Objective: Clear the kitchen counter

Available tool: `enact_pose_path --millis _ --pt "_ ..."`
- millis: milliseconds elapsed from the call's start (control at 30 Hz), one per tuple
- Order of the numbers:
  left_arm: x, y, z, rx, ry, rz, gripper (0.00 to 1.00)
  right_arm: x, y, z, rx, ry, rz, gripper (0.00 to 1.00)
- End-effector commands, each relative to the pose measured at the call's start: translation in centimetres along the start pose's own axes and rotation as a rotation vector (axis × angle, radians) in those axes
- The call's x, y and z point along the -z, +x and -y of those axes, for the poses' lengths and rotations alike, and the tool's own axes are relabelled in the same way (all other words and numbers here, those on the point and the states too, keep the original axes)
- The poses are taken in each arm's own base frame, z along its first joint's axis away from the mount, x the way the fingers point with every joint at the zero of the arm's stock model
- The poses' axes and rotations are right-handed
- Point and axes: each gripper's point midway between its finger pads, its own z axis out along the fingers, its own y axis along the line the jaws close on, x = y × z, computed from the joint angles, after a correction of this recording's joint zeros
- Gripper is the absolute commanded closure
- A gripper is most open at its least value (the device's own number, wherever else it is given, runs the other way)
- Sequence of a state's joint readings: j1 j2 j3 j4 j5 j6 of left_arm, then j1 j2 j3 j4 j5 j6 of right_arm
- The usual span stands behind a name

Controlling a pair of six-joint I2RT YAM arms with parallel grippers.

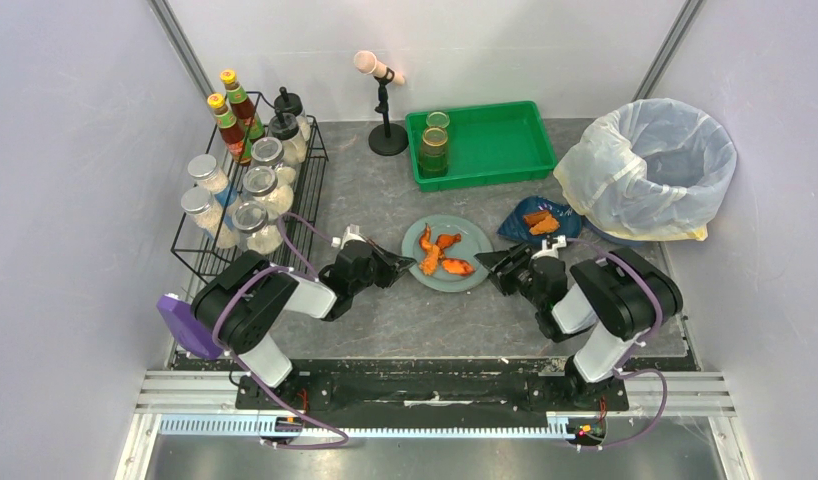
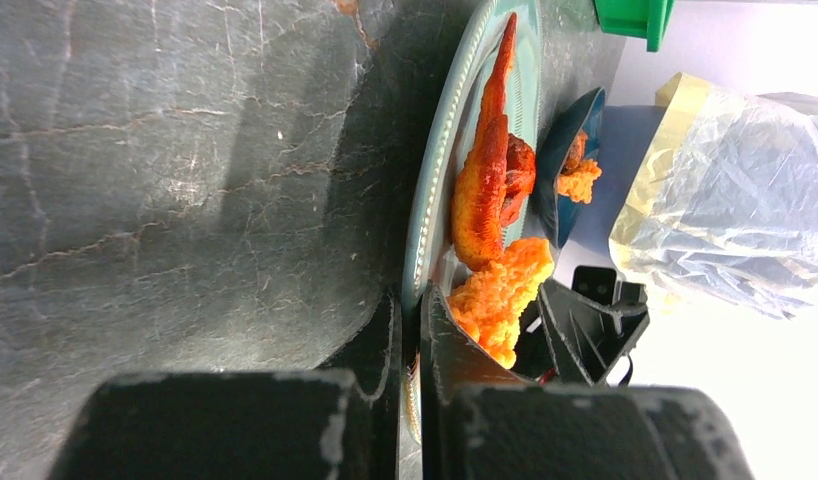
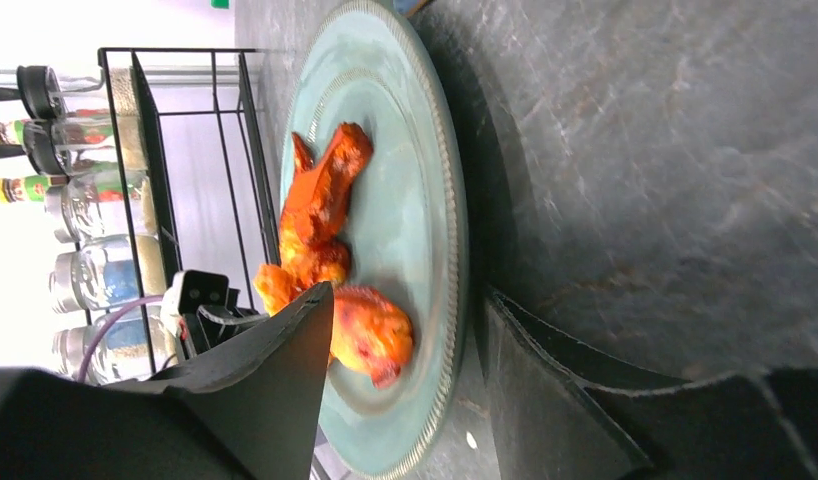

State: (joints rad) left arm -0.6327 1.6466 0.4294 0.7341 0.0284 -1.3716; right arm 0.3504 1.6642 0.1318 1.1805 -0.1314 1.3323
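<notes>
A grey-green plate [image 1: 472, 238] with orange fried chicken pieces [image 1: 440, 252] lies on the dark stone-look kitchen counter [image 1: 385, 310]. My left gripper [image 1: 408, 263] is shut on the plate's left rim; in the left wrist view the gripper [image 2: 410, 296] pinches the rim of the plate [image 2: 435, 180] beside the chicken [image 2: 485, 190]. My right gripper [image 1: 487, 263] is open at the plate's right rim. In the right wrist view the gripper [image 3: 407, 293] straddles the edge of the plate [image 3: 405, 200], one finger over the chicken [image 3: 325, 210], one on the counter [image 3: 635, 150].
A small blue dish [image 1: 538, 220] with more fried food lies right of the plate. A green tray [image 1: 495, 150] holding two jars stands behind. A bag-lined bin [image 1: 650, 165] is at the right, a black wire rack [image 1: 250, 190] of jars and bottles at the left, a stand [image 1: 387, 110] at the back.
</notes>
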Motion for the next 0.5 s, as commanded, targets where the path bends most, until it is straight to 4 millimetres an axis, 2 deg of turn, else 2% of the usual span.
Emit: enact_pose_path --millis 0,267,400,467 --pt "0.8 1.8 -3.4 -0.005 -0.095 -0.092 0.98 -1.3 0.3 2.1 -0.013 0.072 -0.015 0.43" --pt "0.6 1.9 -3.3 -0.019 -0.088 -0.110 0.98 -3.2 1.8 2.8 -0.001 0.094 -0.097 0.46" --pt "0.4 2.1 -2.7 -0.035 -0.068 -0.122 0.98 -3.6 2.5 2.6 0.026 0.081 -0.130 0.53" --pt "0.4 2.0 -2.4 -0.048 -0.057 -0.123 0.98 -3.5 2.5 2.1 0.039 0.060 -0.136 0.60"
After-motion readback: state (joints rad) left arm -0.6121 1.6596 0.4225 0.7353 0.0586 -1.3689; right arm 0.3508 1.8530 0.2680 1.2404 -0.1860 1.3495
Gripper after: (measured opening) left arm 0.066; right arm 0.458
